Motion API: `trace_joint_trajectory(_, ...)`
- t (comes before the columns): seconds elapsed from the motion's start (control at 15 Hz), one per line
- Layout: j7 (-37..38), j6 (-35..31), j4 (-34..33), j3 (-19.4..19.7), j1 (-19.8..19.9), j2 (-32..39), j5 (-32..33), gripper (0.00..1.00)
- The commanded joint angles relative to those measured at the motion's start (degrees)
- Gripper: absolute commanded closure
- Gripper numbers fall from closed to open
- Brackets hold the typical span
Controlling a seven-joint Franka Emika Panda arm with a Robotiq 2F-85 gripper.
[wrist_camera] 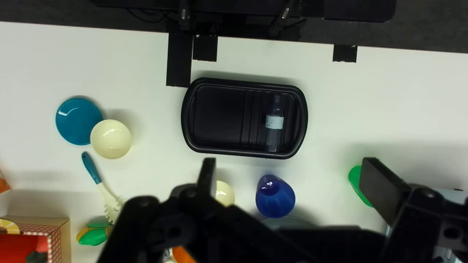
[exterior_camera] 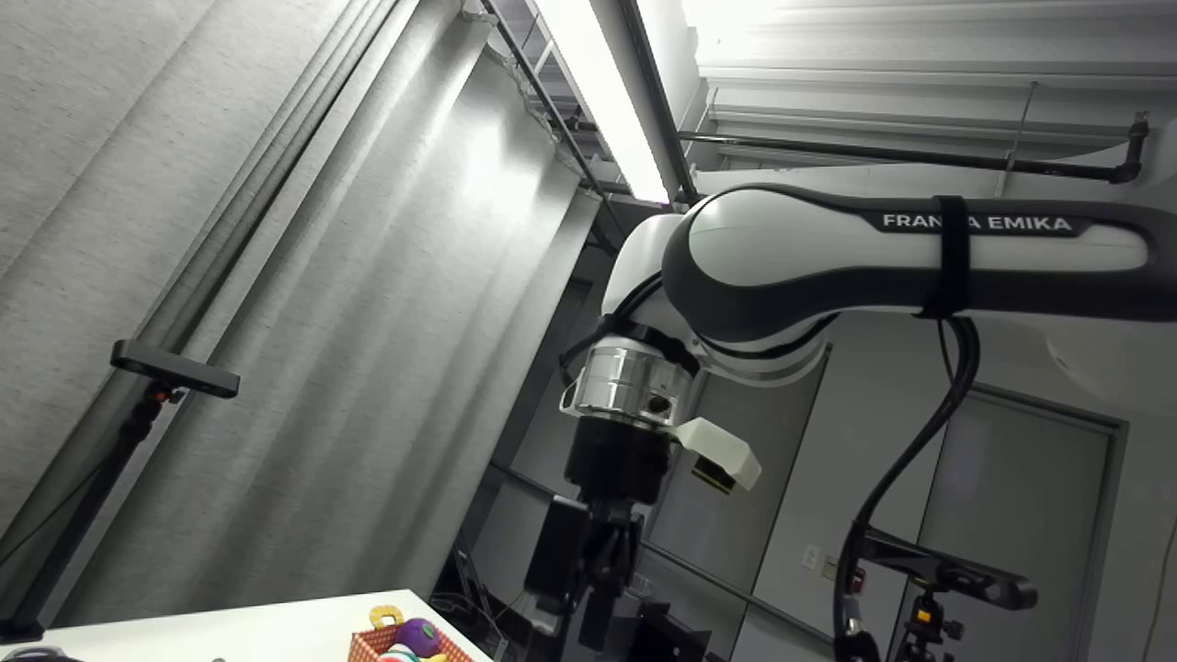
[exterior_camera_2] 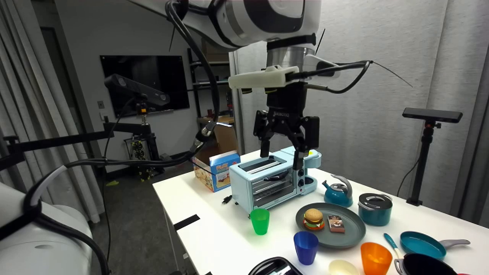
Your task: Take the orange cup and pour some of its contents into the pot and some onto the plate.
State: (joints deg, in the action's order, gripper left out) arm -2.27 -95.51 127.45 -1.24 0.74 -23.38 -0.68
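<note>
Below the fingers (exterior_camera_2: 299, 162) of the gripper (exterior_camera_2: 281, 156), well apart from them and off to one side in an exterior view, stood one orange cup (exterior_camera_2: 376, 259), upright, its foot cropped. Also lower than the fingers were one grey plate (exterior_camera_2: 332, 240), bearing one burger (exterior_camera_2: 313, 218); one lidded teal pot (exterior_camera_2: 375, 215); one dark pot (exterior_camera_2: 426, 265). Framed between the fingers in the wrist view was one blue cup (wrist_camera: 275, 199). The fingers stood wide apart.
</note>
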Motion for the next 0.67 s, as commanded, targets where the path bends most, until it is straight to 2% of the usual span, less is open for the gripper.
trace_joint_trajectory(0.0,0.18,0.14,-0.13,0.44,-0.54,0.05,0.16,0.0)
trace_joint_trajectory(0.33,1.52,-2.3,-0.8,0.43,-0.22,0.77,-0.02,0.0)
trace_joint_trajectory(0.6,3.4,-7.44,-3.41,1.15,0.85,3.25,0.28,0.0)
